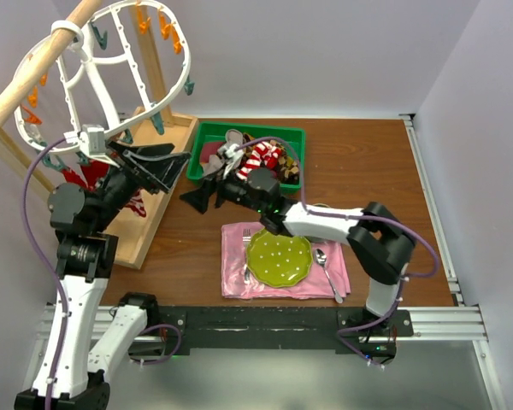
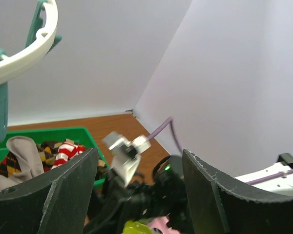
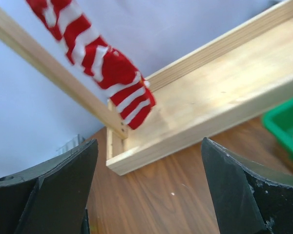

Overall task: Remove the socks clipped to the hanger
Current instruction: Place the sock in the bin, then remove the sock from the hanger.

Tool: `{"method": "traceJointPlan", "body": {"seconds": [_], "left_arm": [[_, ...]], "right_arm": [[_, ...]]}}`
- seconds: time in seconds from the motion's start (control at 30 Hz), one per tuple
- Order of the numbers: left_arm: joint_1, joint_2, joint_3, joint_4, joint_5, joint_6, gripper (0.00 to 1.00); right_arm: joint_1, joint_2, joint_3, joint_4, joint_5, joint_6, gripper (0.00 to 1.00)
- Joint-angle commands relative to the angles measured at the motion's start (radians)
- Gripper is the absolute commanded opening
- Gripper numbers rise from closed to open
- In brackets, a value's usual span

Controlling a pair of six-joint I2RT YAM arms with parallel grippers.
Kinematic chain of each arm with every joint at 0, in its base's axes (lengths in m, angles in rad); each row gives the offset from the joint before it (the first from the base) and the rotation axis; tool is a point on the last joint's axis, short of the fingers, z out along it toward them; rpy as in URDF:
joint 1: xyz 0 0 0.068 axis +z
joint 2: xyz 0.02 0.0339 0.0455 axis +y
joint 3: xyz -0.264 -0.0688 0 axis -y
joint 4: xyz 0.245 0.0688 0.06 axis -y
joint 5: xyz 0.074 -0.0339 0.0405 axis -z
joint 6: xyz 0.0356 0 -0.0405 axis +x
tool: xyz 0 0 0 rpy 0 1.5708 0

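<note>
Both claws stood apart and empty: left claw (image 1: 178,172) under the hanger (image 2: 29,51), right claw (image 1: 201,190) near the green bin (image 1: 248,126) of loose socks (image 1: 265,158). One striped sock (image 3: 112,73) hung uncollected. The next move, I judged, needed a claw to grip it and pull it off its clip.

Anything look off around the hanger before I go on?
The hanger sits tilted on the wooden pole, left side low. One red-and-white striped sock hangs under that low side. Nothing looks spilled or damaged.
</note>
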Motion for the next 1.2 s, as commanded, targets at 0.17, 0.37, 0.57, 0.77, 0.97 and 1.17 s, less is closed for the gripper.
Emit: {"method": "traceJointPlan", "body": {"seconds": [0.17, 0.37, 0.57, 0.77, 0.97, 1.17], "left_arm": [[-0.003, -0.060, 0.121, -0.127, -0.101, 0.027, 0.74], [-0.003, -0.096, 0.153, -0.172, -0.227, 0.031, 0.74], [-0.003, -0.100, 0.205, -0.209, -0.261, 0.057, 0.74], [-0.003, -0.094, 0.240, -0.229, -0.253, 0.070, 0.74], [-0.003, -0.096, 0.266, -0.255, -0.255, 0.087, 0.74], [-0.003, -0.106, 0.268, -0.276, -0.279, 0.103, 0.74]], "right_arm": [[0.116, 0.235, 0.269, 0.124, 0.107, -0.017, 0.93], [0.174, 0.347, 0.453, 0.006, 0.148, -0.056, 0.93], [0.215, 0.471, 0.606, -0.057, 0.185, -0.062, 0.93], [0.240, 0.591, 0.786, -0.151, 0.249, -0.071, 0.93], [0.243, 0.704, 0.948, -0.183, 0.306, -0.051, 0.85], [0.243, 0.732, 1.025, -0.225, 0.374, -0.068, 0.33]]}}
